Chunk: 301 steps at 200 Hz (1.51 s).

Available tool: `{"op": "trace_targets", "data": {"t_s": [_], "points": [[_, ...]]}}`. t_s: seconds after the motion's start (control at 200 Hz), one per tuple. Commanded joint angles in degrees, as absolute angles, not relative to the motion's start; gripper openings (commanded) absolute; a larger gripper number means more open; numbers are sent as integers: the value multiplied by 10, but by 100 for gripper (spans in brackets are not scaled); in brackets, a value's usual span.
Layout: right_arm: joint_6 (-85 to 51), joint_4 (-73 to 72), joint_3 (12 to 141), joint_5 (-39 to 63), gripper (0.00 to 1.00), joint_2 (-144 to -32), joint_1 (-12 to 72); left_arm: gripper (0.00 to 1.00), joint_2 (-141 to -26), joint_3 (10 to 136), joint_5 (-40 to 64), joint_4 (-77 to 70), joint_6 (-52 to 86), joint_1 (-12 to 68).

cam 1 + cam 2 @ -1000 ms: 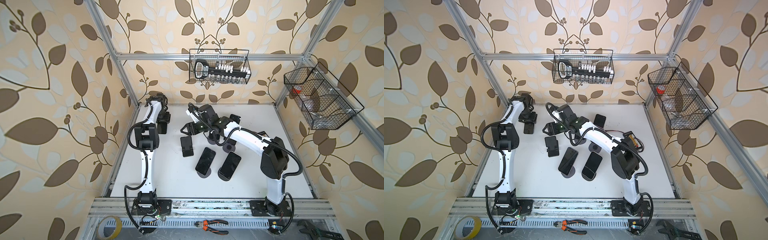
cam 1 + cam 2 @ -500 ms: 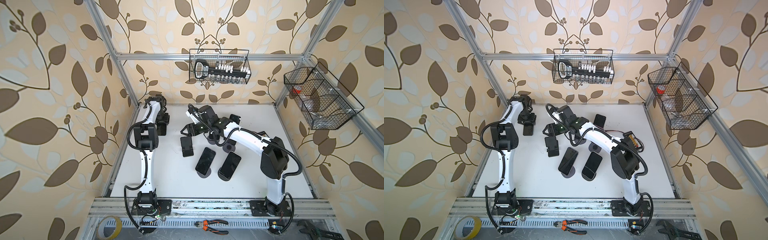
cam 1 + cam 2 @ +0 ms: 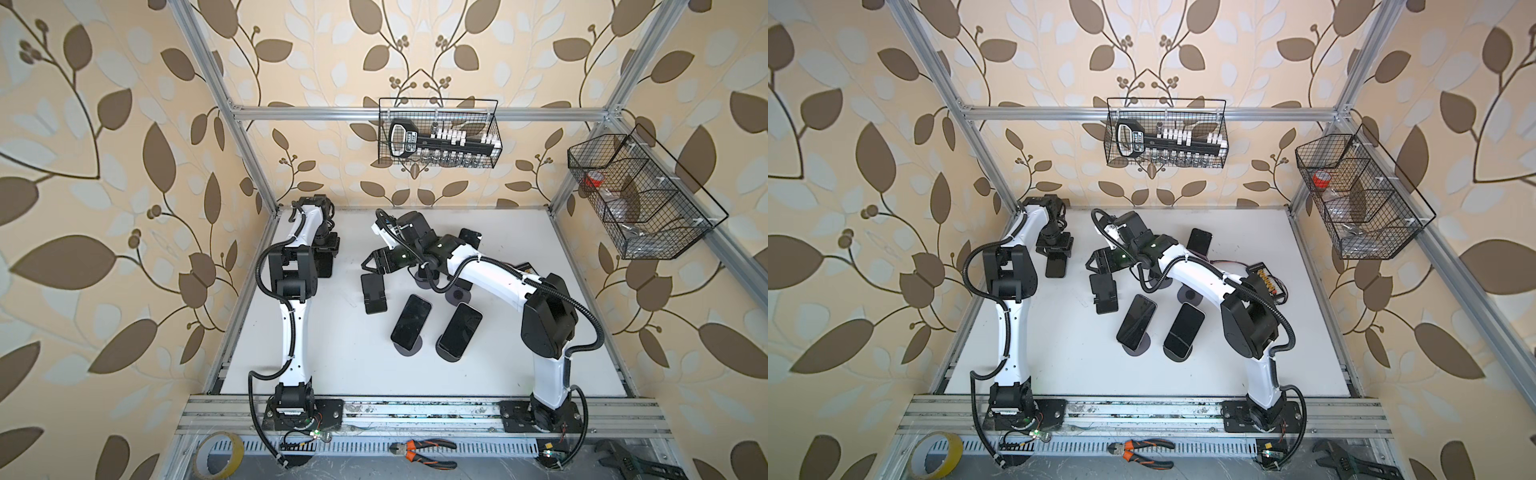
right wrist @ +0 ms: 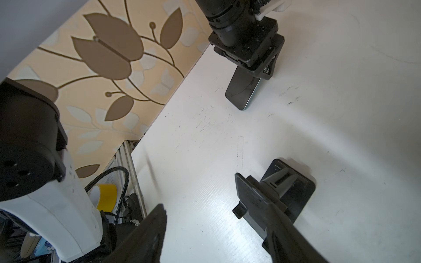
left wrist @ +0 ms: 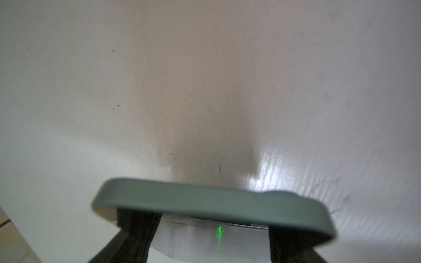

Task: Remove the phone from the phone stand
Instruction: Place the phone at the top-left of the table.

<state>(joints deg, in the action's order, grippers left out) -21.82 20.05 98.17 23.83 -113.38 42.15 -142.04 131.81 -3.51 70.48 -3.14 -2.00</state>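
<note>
A phone (image 3: 324, 266) in a grey-green case hangs just above the table at the back left, with my left gripper (image 3: 326, 248) shut on its sides. The left wrist view shows the phone's edge (image 5: 209, 202) across both black fingers (image 5: 136, 224). In the right wrist view the same phone (image 4: 241, 91) points down from the left gripper (image 4: 250, 57). The empty black phone stand (image 3: 374, 293) stands mid-table. My right gripper (image 3: 376, 266) hovers open over it. One finger (image 4: 273, 216) lies in front of the stand's cradle (image 4: 288, 185); nothing sits between the jaws.
Two more phones (image 3: 411, 321) (image 3: 460, 329) lean on round-based stands at mid-table, and another phone (image 3: 469, 239) stands behind the right arm. A circuit board with wires (image 3: 1266, 282) lies at the right. Wire baskets (image 3: 438, 133) hang on the walls.
</note>
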Motion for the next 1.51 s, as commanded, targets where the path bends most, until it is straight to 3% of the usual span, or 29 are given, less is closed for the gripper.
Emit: {"op": "trace_targets", "data": {"t_s": [0.0,0.3,0.485,1.501], "points": [[-209,211,968,244,70,-1125,425,71,-1395,1325,-50,721,-45,-13],[-205,215,955,234,70,-1108,425,75,-1406,1328,-54,719,-45,-11],[-206,218,955,233,70,-1104,425,83,-1410,1328,-65,717,-43,-6],[-208,273,1002,191,70,-1058,425,84,-1342,1342,-58,726,-21,8]]}}
